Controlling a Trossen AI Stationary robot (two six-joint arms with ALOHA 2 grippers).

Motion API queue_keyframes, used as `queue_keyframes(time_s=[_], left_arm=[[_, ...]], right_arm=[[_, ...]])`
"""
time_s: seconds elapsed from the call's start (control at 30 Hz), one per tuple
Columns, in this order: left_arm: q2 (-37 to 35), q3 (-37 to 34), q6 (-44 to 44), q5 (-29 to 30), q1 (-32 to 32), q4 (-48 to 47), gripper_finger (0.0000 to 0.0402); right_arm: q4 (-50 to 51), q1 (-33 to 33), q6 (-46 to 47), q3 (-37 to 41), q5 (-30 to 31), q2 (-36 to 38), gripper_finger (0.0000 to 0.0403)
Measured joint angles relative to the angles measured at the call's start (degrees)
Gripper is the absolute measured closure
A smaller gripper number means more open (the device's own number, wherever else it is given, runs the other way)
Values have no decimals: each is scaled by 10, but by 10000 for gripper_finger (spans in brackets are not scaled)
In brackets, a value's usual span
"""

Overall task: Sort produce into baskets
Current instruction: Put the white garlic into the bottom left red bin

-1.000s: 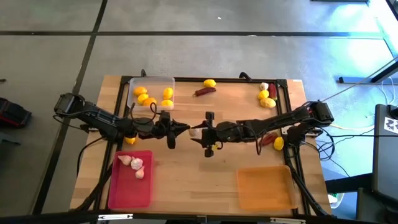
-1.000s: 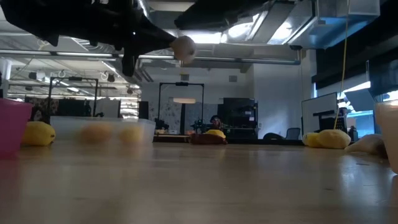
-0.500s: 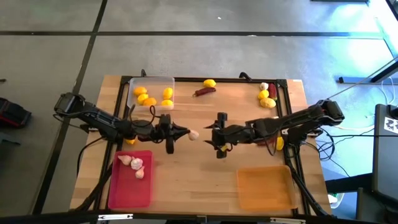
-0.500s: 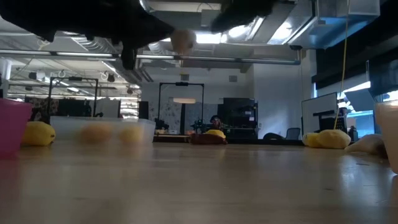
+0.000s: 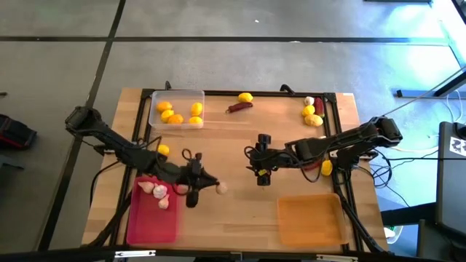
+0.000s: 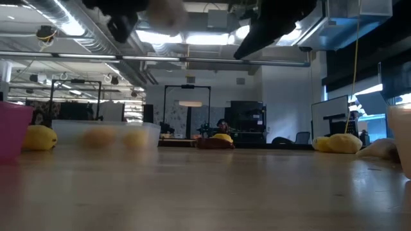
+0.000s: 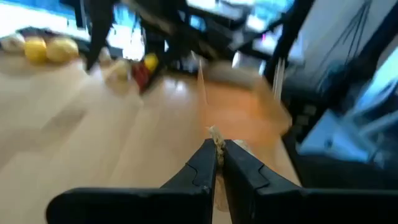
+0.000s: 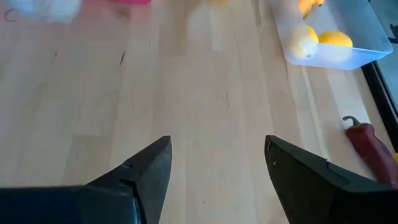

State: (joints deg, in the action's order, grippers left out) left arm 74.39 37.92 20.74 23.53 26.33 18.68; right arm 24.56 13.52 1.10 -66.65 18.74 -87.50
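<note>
My left gripper (image 5: pixel 211 187) is shut on a whitish garlic bulb (image 5: pixel 220 188) above the table's near middle, just right of the pink-red tray (image 5: pixel 153 225), which holds a few garlic bulbs (image 5: pixel 156 193). My right gripper (image 5: pixel 255 161) hangs open and empty over the table's middle, its fingers wide apart in the right wrist view (image 8: pixel 217 149). The clear tray (image 5: pixel 177 93) at the far left holds several lemons. The orange tray (image 5: pixel 312 218) is at the near right, with nothing in it. My left gripper pinches the garlic bulb between its two fingertips (image 7: pixel 208 163), and the bulb's dry stem (image 7: pixel 216 138) sticks out between them. The fingers lie about level and point toward the table's right. The bulb is lifted clear of the table.
Loose produce lies around: a lemon (image 5: pixel 245 97) and a chili (image 5: pixel 239 107) at the far middle, a lemon, a potato, a chili and a garlic bulb (image 5: pixel 313 113) at the far right, a lemon (image 5: pixel 325 167) and a chili under the right arm, and a lemon (image 5: pixel 163 150) beside the left arm.
Both grippers met at the garlic bulb over the table's middle. My right gripper has drawn back toward the table's right, away from the bulb. My left gripper has carried the bulb toward the near edge, close to the pink-red tray's right side.
</note>
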Motion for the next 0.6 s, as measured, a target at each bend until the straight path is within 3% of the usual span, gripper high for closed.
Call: queue_keyframes(time_s=[0.23, 0.6], left_arm=[[0, 109, 102, 30, 71, -294, 385], [0, 179, 342, 34, 184, -548, 385]], right_arm=[[0, 0, 0, 0, 0, 0, 152], [-3, 0, 0, 0, 1, 0, 152]])
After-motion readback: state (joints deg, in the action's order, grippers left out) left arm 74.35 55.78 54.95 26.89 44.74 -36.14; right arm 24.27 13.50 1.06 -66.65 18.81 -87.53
